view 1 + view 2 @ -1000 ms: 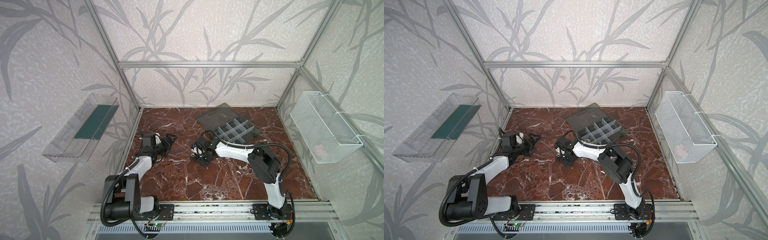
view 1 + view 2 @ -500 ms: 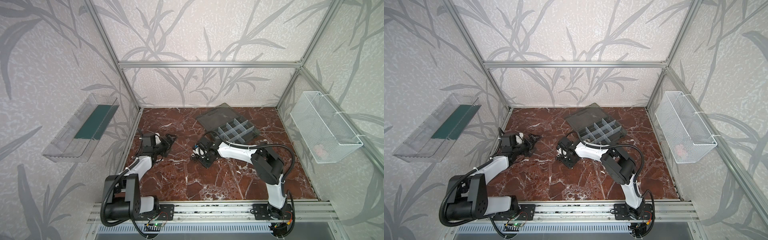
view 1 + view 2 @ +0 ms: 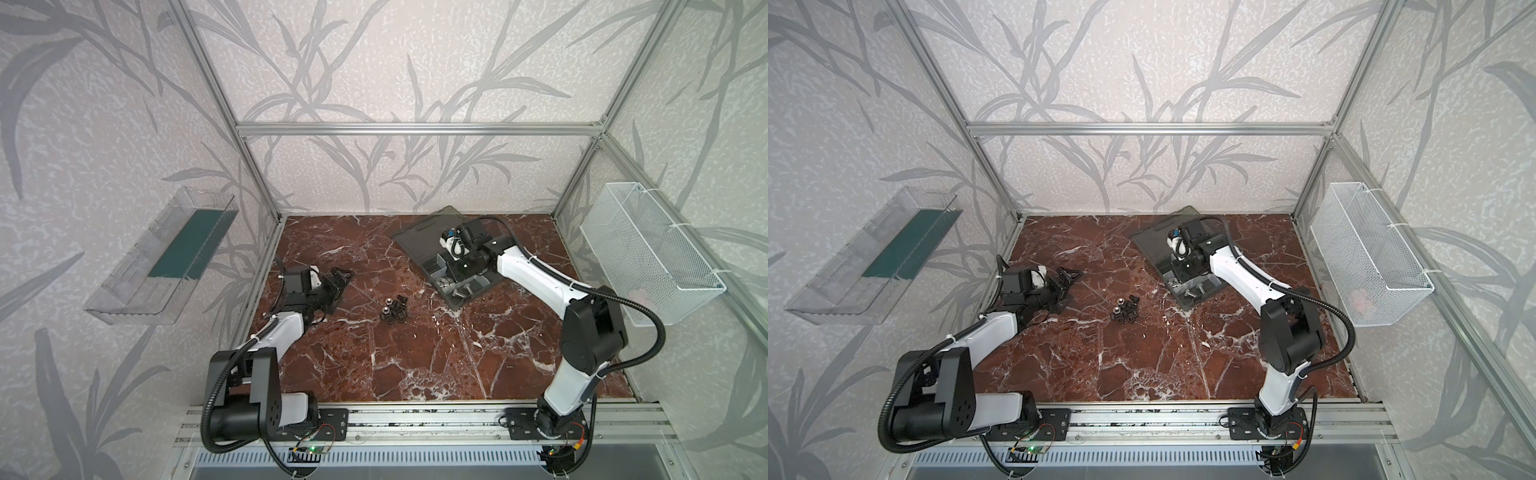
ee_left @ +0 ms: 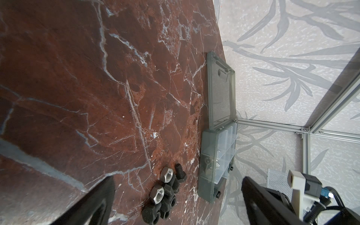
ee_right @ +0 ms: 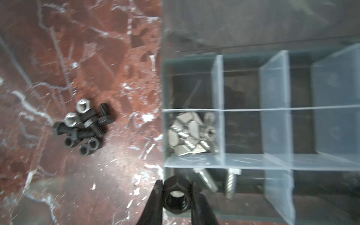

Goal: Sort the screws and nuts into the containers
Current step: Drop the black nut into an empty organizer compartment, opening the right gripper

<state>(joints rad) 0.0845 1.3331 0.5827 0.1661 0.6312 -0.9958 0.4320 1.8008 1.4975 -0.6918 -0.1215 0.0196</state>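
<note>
Worktop [image 3: 415, 357]: front half bare, wide passage between the two arms. Pile [image 3: 393, 309] of screws and nuts lies mid-worktop, open surface on every side. Left tool [image 3: 340, 277], jaws wide apart, stands near the pile's left, with nothing between them. Box [image 3: 430, 270] at back right, lid [image 3: 419, 239] flat behind it. Right tool [image 5: 176, 182], pinching a black nut [image 5: 169, 202], hangs over the box's near corner compartment and blocks entry there. Two silver screws [image 5: 230, 185] lie in that compartment. Upright dividers [image 5: 217, 120] hem each compartment. Strip between pile and box: bare.

Soft even light, faint shadows; right wrist view blurred, perhaps motion smear.
</note>
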